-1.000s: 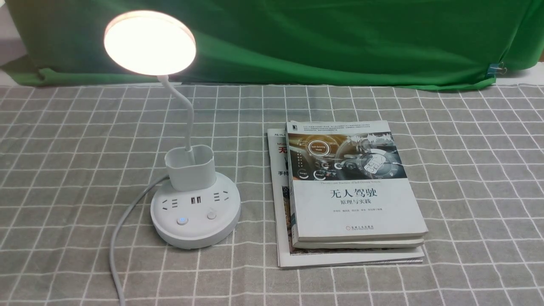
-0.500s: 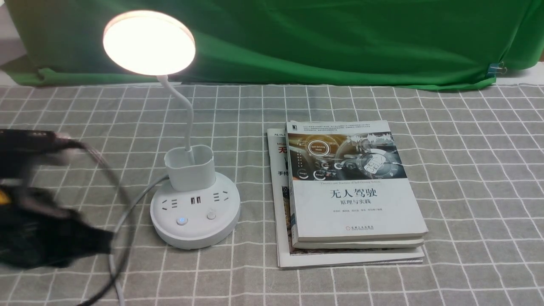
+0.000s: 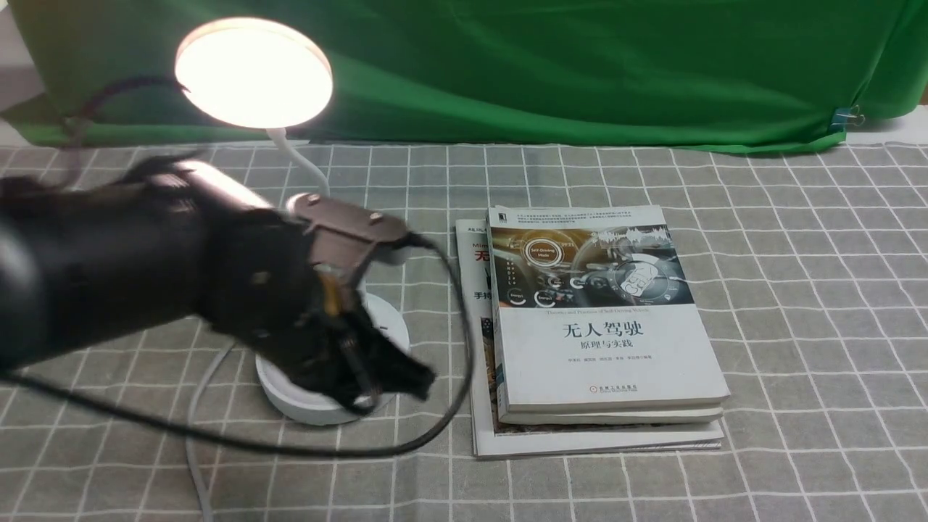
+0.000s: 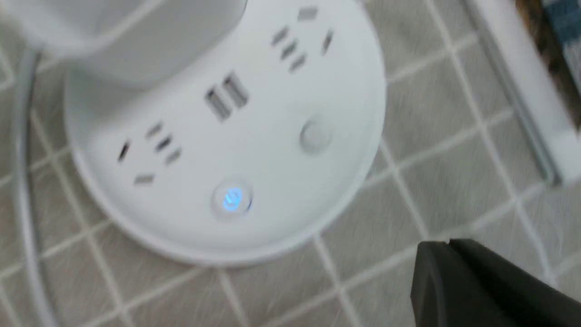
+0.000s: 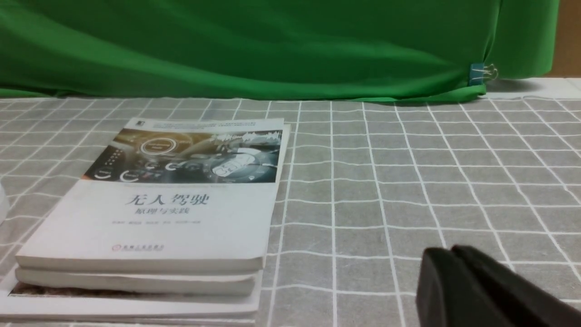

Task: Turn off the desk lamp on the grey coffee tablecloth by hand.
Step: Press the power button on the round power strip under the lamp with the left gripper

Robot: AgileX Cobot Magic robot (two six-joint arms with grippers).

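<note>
The white desk lamp [image 3: 254, 72] stands lit on the grey coffee tablecloth [image 3: 797, 290]. My left arm, the hand, reaches across in front of its cup holder and base [image 3: 290, 395]. My left gripper [image 3: 406, 380] is shut and empty, hovering above the base's front right edge. In the left wrist view the round base [image 4: 254, 150] shows its sockets, a glowing blue button [image 4: 232, 200] and a plain button [image 4: 314, 135]; the shut gripper [image 4: 447, 245] is beside the base, over cloth. My right gripper [image 5: 449, 251] is shut, well above the cloth.
A stack of books [image 3: 602, 319] lies right of the lamp, also in the right wrist view [image 5: 154, 213]. The lamp's white cord [image 3: 194, 435] runs toward the front left. My arm's black cable [image 3: 449, 406] loops over the cloth. Green backdrop [image 3: 544, 65] behind.
My left arm swept in from the left edge and came down over the lamp base, now covering the holder and buttons in the front view. The lamp stays lit.
</note>
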